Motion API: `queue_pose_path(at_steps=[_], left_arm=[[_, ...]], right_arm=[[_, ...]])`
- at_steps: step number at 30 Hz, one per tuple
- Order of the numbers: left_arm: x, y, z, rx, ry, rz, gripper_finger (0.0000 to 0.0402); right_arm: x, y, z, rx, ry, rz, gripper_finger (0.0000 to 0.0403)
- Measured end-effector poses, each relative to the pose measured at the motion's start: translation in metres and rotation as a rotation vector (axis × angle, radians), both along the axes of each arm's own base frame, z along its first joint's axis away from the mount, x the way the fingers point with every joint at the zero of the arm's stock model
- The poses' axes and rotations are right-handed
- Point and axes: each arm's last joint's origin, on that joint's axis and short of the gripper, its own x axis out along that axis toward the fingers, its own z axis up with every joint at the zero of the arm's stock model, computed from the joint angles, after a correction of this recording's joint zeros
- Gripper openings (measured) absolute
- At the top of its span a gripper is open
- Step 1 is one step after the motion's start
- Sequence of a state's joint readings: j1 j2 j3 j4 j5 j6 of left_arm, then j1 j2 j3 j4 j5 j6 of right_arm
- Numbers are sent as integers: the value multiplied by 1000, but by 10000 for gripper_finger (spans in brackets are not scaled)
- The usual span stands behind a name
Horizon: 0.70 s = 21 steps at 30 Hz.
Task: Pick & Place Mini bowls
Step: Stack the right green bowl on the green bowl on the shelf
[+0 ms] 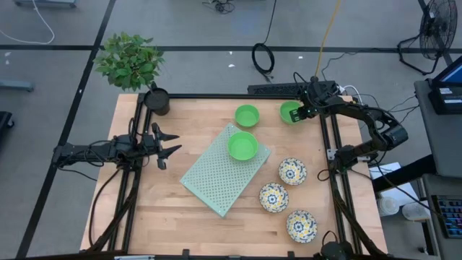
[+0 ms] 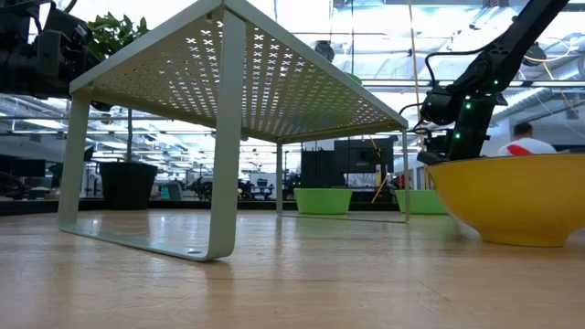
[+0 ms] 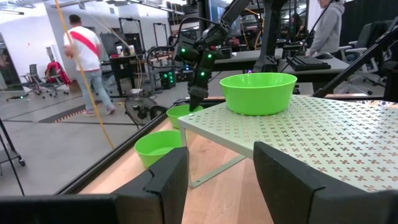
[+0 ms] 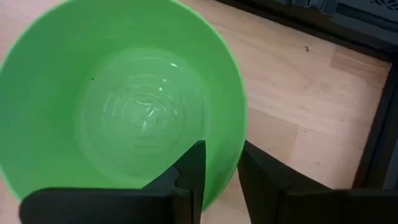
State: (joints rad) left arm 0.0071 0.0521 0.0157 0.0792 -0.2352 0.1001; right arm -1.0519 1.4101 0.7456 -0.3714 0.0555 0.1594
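The right tool (image 4: 217, 171) straddles the rim of a plain green bowl (image 4: 124, 99) at the far right corner of the surface (image 1: 144, 209): one finger sits inside the wall, the other outside, and the gap between them looks clearly wider than the wall, so the tool appears not to be pinching the rim yet. From above, that bowl (image 1: 290, 112) lies directly under the tool (image 1: 299, 112), with no offset left to close; any coming move would, in my judgement, be a pinch, then a straight lift.

A second green bowl (image 1: 247, 115) sits just beside it on the wood. A third (image 1: 242, 145) rests on top of the pale perforated rack (image 1: 216, 177) in the middle of the surface. Three floral bowls (image 1: 292, 171) line the right side, nearer the right arm than the left.

The left tool (image 1: 167, 144) waits at the left edge with its fingers spread and nothing between them, pointing toward the rack. A potted plant (image 1: 130, 61) stands at the far left corner.
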Motion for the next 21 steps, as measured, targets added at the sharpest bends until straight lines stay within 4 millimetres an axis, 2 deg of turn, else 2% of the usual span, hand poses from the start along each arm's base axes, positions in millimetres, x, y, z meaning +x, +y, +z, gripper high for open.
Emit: queue_pose_path(at_steps=[9, 21], left_arm=[[0, 0, 0, 0, 0, 0, 182], [0, 0, 0, 0, 0, 0, 182]], right_arm=[[1, -2, 1, -24, -10, 11, 10], [4, -6, 4, -88, -15, 73, 2]])
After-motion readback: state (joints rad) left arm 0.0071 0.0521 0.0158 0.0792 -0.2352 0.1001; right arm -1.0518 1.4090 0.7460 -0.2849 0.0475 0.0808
